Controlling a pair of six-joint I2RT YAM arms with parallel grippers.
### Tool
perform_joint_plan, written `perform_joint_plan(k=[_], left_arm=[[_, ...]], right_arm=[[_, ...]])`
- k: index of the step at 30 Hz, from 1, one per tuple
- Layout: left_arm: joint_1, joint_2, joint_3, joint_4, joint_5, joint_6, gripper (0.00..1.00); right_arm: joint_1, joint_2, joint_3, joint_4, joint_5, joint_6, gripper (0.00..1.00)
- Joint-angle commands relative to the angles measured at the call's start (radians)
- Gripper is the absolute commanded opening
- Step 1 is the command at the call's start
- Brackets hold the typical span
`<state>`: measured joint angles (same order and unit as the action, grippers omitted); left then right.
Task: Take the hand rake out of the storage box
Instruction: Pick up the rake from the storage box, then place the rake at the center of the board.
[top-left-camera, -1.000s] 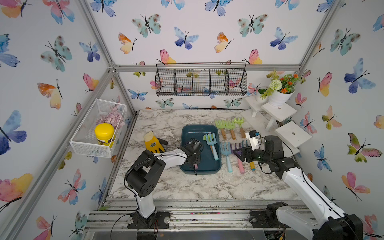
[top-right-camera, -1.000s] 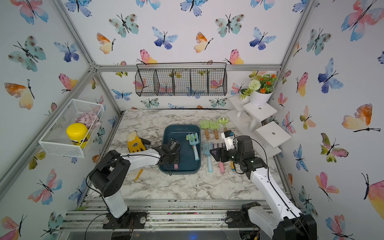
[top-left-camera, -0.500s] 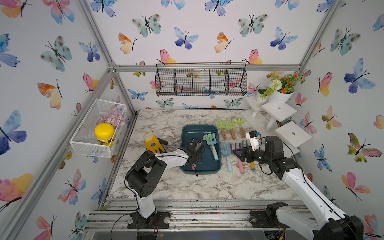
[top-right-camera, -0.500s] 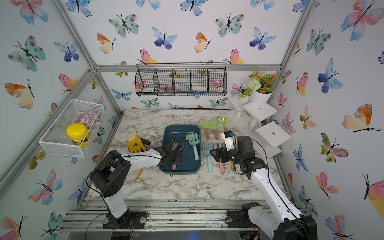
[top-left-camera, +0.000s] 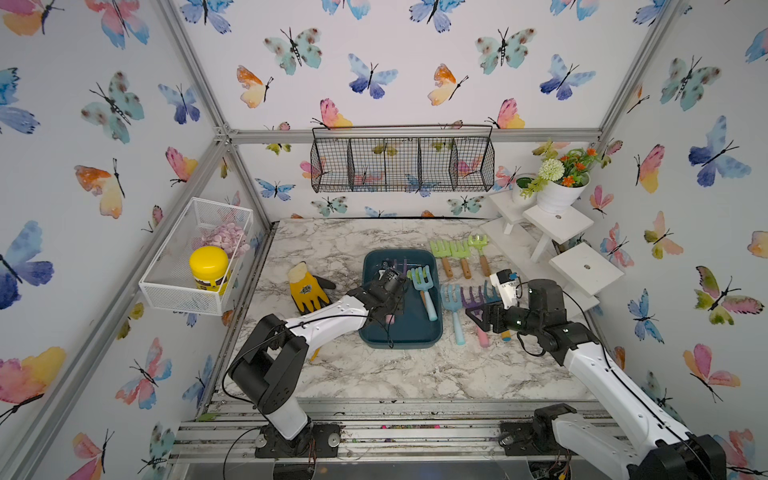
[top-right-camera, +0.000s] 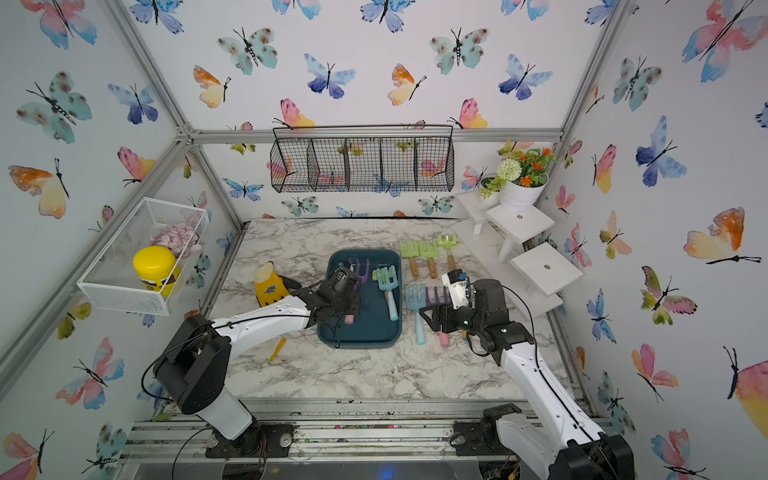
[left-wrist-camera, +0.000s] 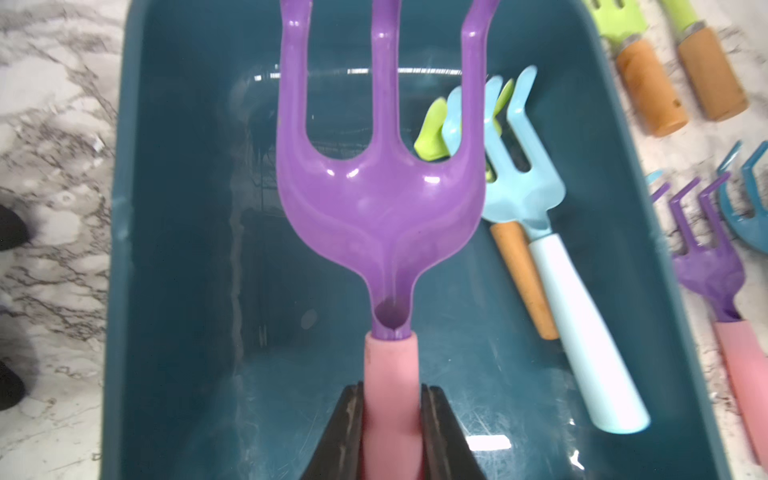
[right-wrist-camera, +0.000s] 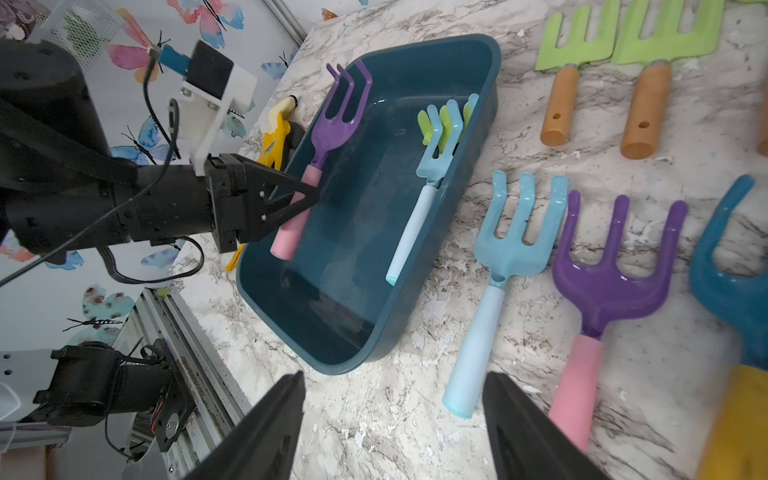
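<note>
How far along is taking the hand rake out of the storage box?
Done: the left tool is shut on the pink handle of the purple rake. In hand: the rake is tilted, tines raised, handle inside the storage box. Left: carrying it out to the table; a light blue rake lies inside too.

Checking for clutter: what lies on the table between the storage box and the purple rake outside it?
A light blue rake lies flat between the box and the purple rake; clearest in the right wrist view.
</note>
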<state>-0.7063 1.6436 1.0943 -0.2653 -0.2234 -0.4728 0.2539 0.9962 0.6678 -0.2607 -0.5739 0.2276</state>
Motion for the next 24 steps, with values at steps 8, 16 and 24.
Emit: perform_joint_plan(k=[8,16,24], left_arm=[[0.095,-0.014,0.201,-0.124,-0.045,0.108,0.13],[0.208,-0.001,0.303,-0.160,-0.035,0.206,0.10],[0.293,0.035,0.335,-0.175,-0.072,0.277,0.08]], right_arm=[[-0.002,-0.021,-0.016,0.027,-0.067,0.010,0.74],[-0.002,0.010,-0.016,0.037,-0.090,0.003,0.74],[-0.002,0.051,-0.019,0.044,-0.107,0.001,0.74]])
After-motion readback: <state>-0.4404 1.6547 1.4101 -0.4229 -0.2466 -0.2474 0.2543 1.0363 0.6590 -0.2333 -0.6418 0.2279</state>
